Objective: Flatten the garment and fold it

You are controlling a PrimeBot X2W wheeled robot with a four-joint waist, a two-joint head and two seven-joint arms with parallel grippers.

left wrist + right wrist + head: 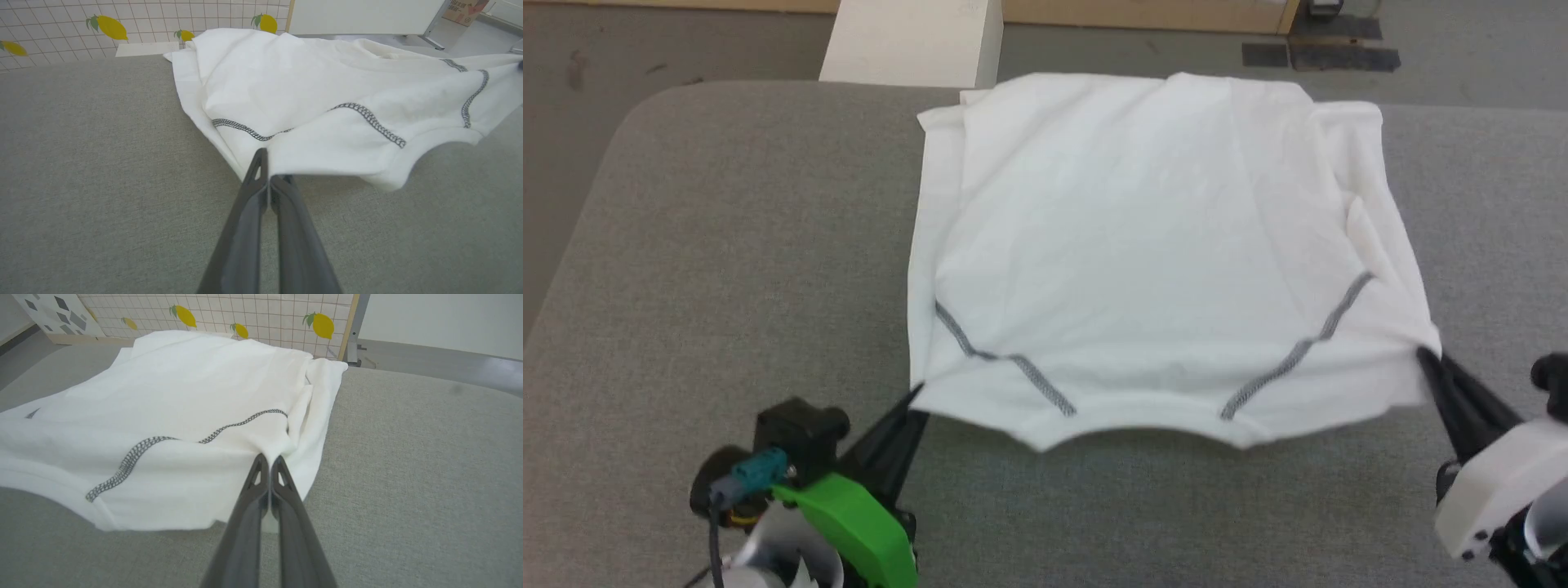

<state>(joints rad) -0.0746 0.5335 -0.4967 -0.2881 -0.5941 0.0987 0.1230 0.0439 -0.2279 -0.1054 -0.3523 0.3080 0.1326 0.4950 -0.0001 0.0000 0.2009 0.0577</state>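
Two end effectors pinch the near corners of a white garment [1160,245] spread across a grey table [727,245]: the left end effector [913,402] is closed on the fabric beside one zigzag seam, the right end effector [1427,361] closed on the opposite corner. The curved near edge between them is raised well above the surface. A clean fold likely calls for lifting both corners level and together, then carrying them towards the far hem with even tension so the thin cloth neither skews nor drags. The side edges look doubled under, but how the sleeves lie beneath is hidden; the right arm is cut off by the frame. A white box [915,41] stands beyond the table
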